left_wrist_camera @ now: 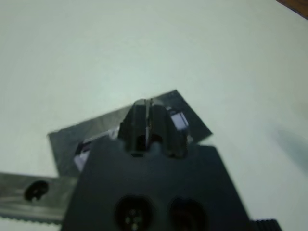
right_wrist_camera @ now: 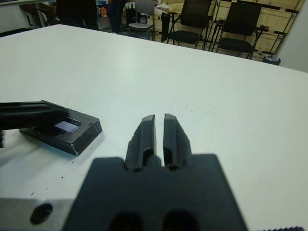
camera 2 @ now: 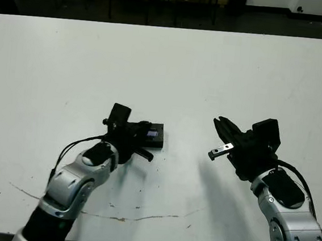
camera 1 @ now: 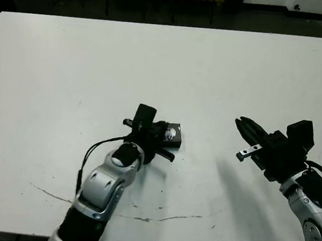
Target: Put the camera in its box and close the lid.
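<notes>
The fingers (left_wrist_camera: 146,120) of the left gripper (camera 2: 132,136) are pressed together with almost no gap, and they hold nothing; their tips rest on top of the lid (right_wrist_camera: 72,129), near its small white mark. The lid lies flat and black on the table (camera 1: 211,74), and it seems to sit already on the box, because no white lining and no open tray are visible anywhere. The camera is not seen in any view, so it is probably inside under the lid, but this I cannot confirm.

To the right of the lid, well apart from it, the right gripper (camera 2: 223,129) hovers above the table with its fingers (right_wrist_camera: 147,134) narrow, only a thin slit between them, and empty.

I judge the step in hand to be the closing press. The next move calls for an even push downward, so that the lid seats fully without sliding sideways.
</notes>
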`<state>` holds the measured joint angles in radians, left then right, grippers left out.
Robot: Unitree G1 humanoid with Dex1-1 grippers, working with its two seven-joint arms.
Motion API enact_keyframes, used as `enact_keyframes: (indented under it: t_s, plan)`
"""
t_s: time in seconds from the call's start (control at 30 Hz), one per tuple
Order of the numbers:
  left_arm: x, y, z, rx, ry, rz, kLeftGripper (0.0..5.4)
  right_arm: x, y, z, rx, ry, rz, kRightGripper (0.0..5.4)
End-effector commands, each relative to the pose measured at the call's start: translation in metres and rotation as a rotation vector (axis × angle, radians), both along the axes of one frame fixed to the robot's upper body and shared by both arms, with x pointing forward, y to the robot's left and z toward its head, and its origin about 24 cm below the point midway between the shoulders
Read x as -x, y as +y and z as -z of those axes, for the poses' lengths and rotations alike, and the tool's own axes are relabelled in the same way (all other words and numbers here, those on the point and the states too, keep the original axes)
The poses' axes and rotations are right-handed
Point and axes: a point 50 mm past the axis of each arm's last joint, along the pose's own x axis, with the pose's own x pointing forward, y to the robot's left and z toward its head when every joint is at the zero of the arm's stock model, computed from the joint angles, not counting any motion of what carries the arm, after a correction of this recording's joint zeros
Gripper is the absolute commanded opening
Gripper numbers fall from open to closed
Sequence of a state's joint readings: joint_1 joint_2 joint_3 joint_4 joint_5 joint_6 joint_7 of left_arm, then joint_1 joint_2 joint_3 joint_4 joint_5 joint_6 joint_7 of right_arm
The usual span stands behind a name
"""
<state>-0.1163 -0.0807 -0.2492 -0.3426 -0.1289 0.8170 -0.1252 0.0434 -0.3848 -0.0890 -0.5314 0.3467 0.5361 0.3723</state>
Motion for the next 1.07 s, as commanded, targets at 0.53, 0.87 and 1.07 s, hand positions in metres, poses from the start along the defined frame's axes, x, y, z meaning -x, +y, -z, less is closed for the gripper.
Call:
enact_keyframes:
  t_s: [0.53,0.87,1.07]
  plan:
    - [0.015,0.119,-0.063,-0.126,-0.665,-0.292,0.02,-0.001,0.018,0.006,-0.103,-0.040,0.113,0.00]
    - [0.013,0.137,-0.044,-0.033,-0.688,-0.413,0.02,-0.016,0.043,0.015,-0.175,-0.176,0.175,0.00]
    - [0.008,0.130,-0.034,-0.023,-0.669,-0.431,0.02,-0.016,0.048,0.016,-0.183,-0.209,0.223,0.00]
